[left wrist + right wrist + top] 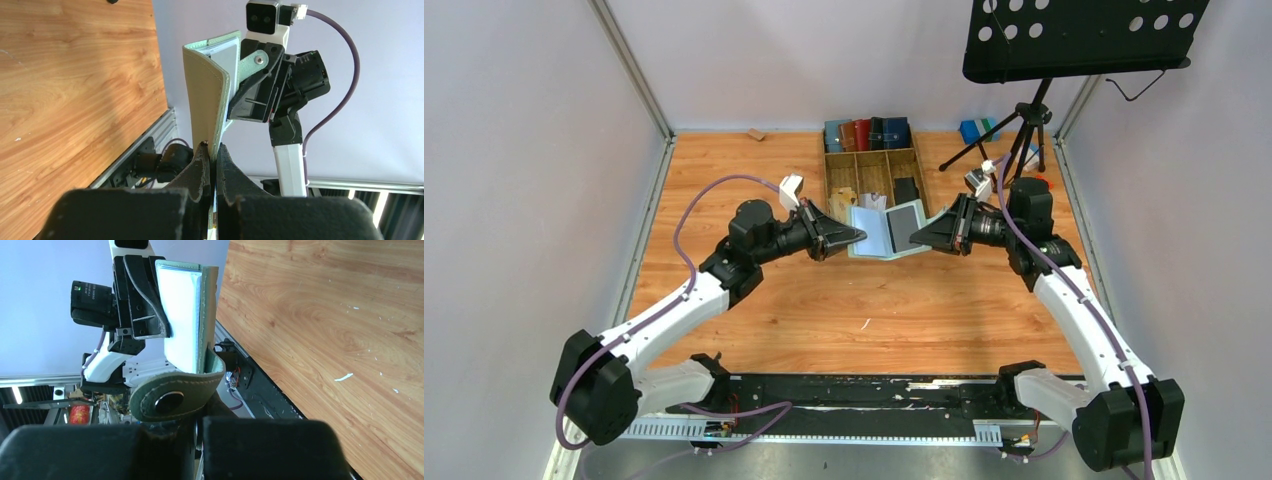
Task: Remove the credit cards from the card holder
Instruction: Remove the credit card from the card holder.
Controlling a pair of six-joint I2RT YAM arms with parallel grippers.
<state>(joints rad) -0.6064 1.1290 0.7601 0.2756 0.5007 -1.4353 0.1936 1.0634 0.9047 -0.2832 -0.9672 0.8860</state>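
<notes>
The sage-green card holder (886, 231) is held open above the table between my two grippers. A dark grey credit card (906, 226) shows in its right half; its left half shows pale. My left gripper (860, 236) is shut on the holder's left edge, and in the left wrist view its jaws pinch the edge (214, 150) of the holder (202, 95). My right gripper (916, 238) is shut on the right edge. In the right wrist view the holder (207, 315) stands upright and its snap tab (172, 397) lies across my fingers.
A wooden compartment tray (829, 180) lies behind the holder, with a row of blue, brown and black wallets (867, 133), a tan wad (842, 197) and a dark flat card (907, 190). A music stand tripod (1024, 130) stands at the back right.
</notes>
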